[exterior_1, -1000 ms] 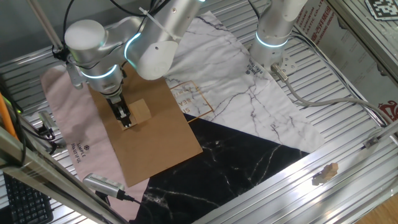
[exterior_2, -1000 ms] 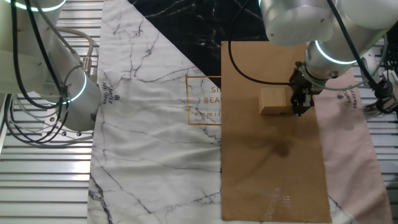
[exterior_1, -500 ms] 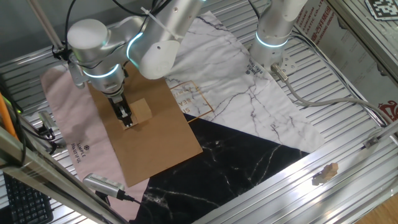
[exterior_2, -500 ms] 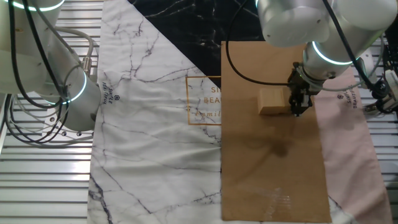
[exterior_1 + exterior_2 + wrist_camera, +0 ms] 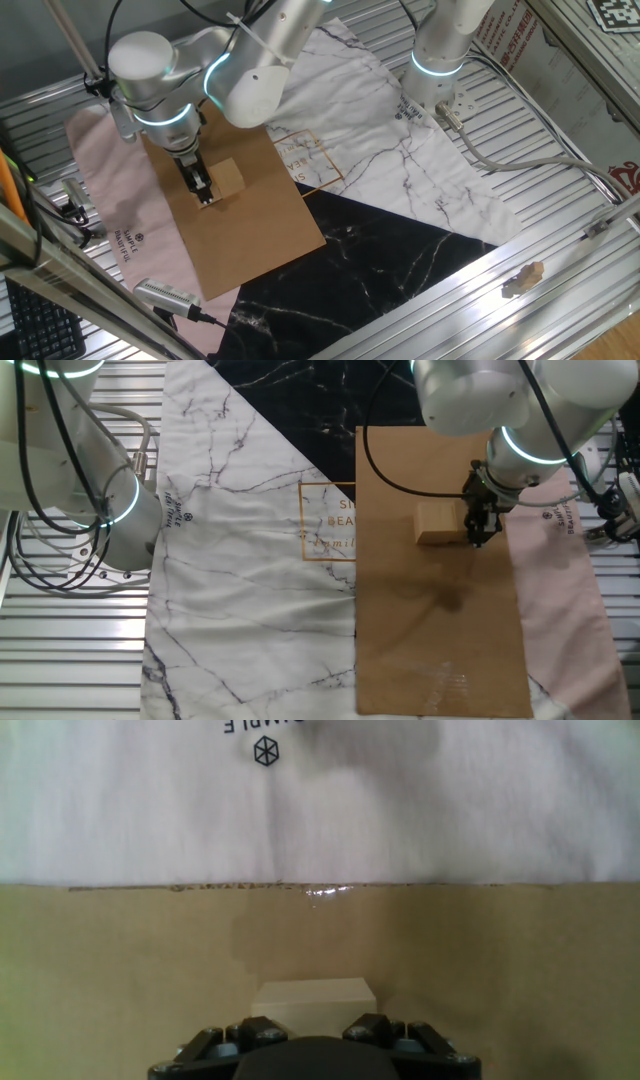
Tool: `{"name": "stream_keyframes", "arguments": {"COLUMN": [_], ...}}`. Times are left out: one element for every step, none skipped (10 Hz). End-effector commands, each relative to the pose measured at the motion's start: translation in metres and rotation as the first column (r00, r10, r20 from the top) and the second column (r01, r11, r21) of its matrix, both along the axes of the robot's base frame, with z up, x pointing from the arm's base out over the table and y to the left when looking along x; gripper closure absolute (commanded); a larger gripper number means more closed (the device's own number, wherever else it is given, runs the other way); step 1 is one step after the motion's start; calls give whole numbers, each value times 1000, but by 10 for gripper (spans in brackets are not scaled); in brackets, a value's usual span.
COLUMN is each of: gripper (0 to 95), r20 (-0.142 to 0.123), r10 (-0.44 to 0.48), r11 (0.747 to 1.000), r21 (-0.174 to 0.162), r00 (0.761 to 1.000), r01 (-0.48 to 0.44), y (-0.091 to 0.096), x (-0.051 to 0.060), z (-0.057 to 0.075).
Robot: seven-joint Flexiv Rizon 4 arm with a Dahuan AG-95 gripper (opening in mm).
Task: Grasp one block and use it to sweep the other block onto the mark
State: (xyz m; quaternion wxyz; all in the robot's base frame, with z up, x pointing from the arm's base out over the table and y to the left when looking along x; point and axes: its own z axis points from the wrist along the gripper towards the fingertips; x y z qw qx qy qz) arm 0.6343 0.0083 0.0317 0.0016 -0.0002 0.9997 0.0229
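A pale wooden block [image 5: 438,523] lies on the brown cardboard sheet [image 5: 440,650]; it also shows in both fixed views [image 5: 229,178]. My gripper [image 5: 475,536] points straight down right beside this block, on the side toward the pink cloth, touching or nearly touching it. In the hand view my gripper [image 5: 313,1032] is around a second pale block [image 5: 313,1000], whose top shows between the fingers just above the cardboard. In the fixed views the loose block is plainly visible beside the fingers [image 5: 204,193]. The black dot mark does not show in any view.
The cardboard lies over a pink cloth [image 5: 575,590] and a white marble-print cloth [image 5: 240,530] with an orange printed square [image 5: 328,520]. A second robot arm [image 5: 90,490] stands at the cloth's far side. A black marble sheet [image 5: 380,270] lies beside the cardboard.
My gripper has shifted slightly toward the loose block, and that block has moved very little. Nothing moved in the last half second.
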Motion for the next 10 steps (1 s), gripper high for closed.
{"name": "stream_keyframes", "arguments": {"gripper": [950,950,950,950,950,950,950,950,950,950], "r20": [1,1,2,3,3,4,5,9,10,17], "r10": [2,8,8,8,8,6,4,5,3,2], "r11": [1000,1000,1000,1000,1000,1000,1000,1000,1000,1000], "r21": [-3,-10,-10,-13,-14,-15,-16,-17,-17,-18], "r00": [1000,1000,1000,1000,1000,1000,1000,1000,1000,1000], "r01": [-2,-8,-8,-8,-8,-6,-4,-4,-3,-2], "y": [0,-1,-1,-1,-2,-2,-2,-2,-2,-2], "x": [0,0,0,1,1,1,1,1,1,1], "z": [0,-1,-1,-2,-2,-2,-2,-2,-2,-3]}}
